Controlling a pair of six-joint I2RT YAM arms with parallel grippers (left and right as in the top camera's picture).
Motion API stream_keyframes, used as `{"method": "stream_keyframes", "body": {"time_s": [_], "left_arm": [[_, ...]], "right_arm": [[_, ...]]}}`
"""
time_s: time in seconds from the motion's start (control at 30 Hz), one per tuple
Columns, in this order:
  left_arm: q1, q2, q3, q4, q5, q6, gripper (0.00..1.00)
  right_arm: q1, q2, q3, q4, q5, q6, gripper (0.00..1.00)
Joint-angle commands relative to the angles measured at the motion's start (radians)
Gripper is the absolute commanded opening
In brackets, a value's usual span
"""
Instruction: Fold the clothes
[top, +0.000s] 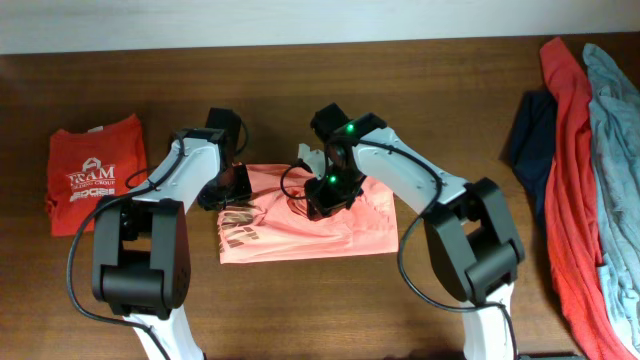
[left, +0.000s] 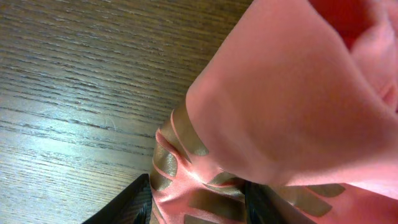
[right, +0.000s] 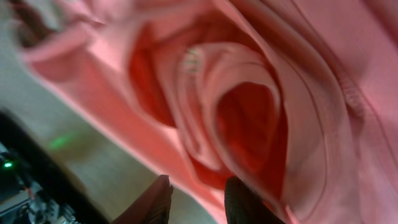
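Note:
A salmon-pink shirt (top: 320, 225) with bronze lettering lies partly folded at the table's middle. My left gripper (top: 232, 187) is at its left edge; in the left wrist view the gripper (left: 199, 208) is part open over printed pink cloth (left: 280, 112), which fills the space between both fingers. My right gripper (top: 326, 196) is over the shirt's upper middle. In the blurred right wrist view it (right: 199, 205) stands open: bare table shows between the fingers, and an edge of the bunched pink folds (right: 249, 106) runs past the right finger (right: 245, 202).
A folded red shirt with white lettering (top: 95, 172) lies at the left. At the right edge is a pile: a navy garment (top: 530, 130), a coral-red one (top: 570, 190) and a grey-blue one (top: 615, 150). Both arm bases stand at the table's front.

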Motion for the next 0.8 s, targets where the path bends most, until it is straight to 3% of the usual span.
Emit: {"method": "stream_keyframes", "body": {"time_s": [0.0,0.3,0.77], "left_arm": [[0.006,0.031,-0.013,-0.001,-0.015,0.017,0.49],[0.006,0.031,-0.013,-0.005,-0.015,0.017,0.48],[0.006,0.031,-0.013,-0.005,-0.015,0.017,0.49]], "right_arm": [[-0.011,0.037,-0.010,0.001,0.057,-0.008,0.33],[-0.078,0.054,-0.010,-0.061,0.317,0.147,0.35],[-0.104,-0.026,-0.009,-0.190,0.326,0.122,0.38]]}}
